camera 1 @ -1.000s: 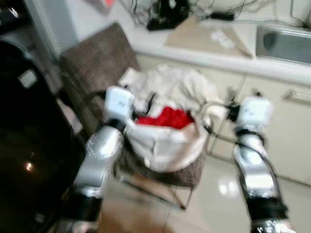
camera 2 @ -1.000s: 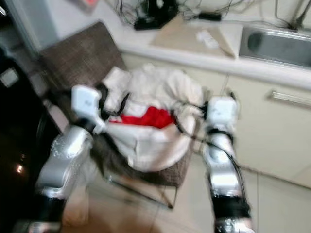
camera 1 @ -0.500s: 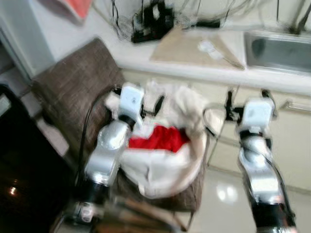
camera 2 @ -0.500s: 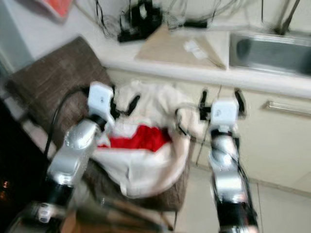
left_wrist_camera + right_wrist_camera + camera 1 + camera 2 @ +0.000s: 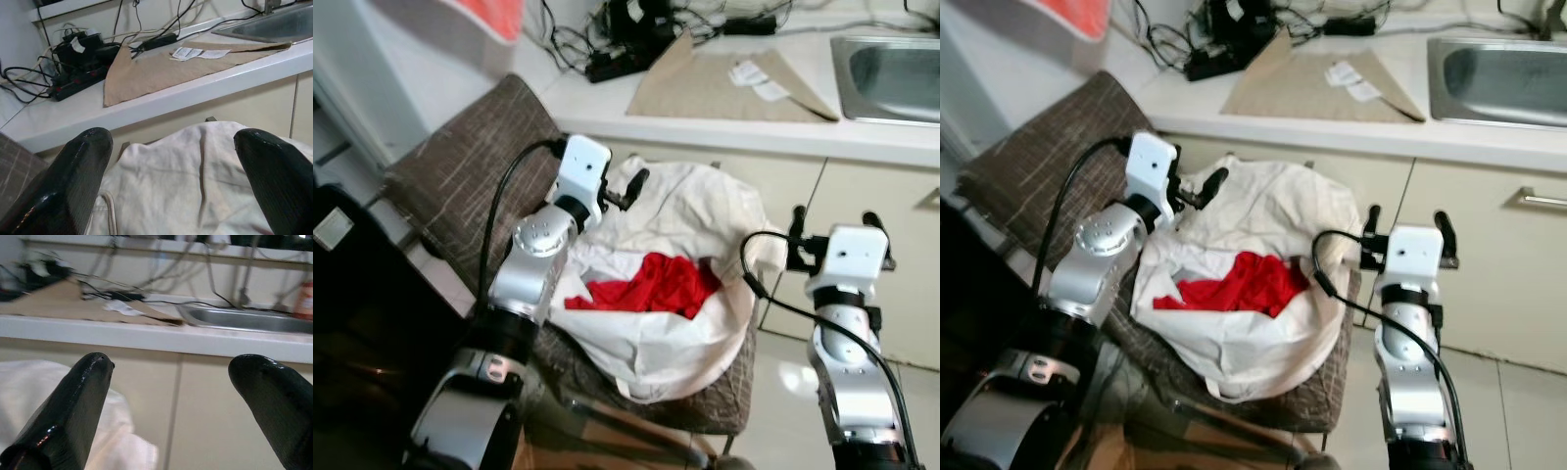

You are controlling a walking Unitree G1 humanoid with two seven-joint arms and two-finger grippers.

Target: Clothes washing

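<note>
A cream-white cloth [image 5: 700, 211] lies heaped on a brown woven chair [image 5: 460, 171], with a red garment [image 5: 656, 286] in its hollow. My left gripper [image 5: 625, 189] is open at the cloth's far left edge, just above the fabric; in the left wrist view the cloth [image 5: 195, 186] spreads between its fingertips [image 5: 73, 181]. My right gripper [image 5: 834, 221] is open and holds nothing. It stands upright to the right of the cloth, in front of the cabinet door, and the cloth's edge [image 5: 29, 391] lies beside one finger.
Behind the chair runs a white counter [image 5: 724, 132] with a beige sheet [image 5: 705, 88], tangled cables and a power strip [image 5: 617, 59], and a steel sink [image 5: 891, 64]. Cream cabinet doors [image 5: 891, 196] stand on the right. A black appliance [image 5: 342, 294] stands at left.
The view has shifted and sharpened as the camera moved. My left gripper has reached farther back, to the cloth's far left edge. The right gripper stays beside the cloth's right edge.
</note>
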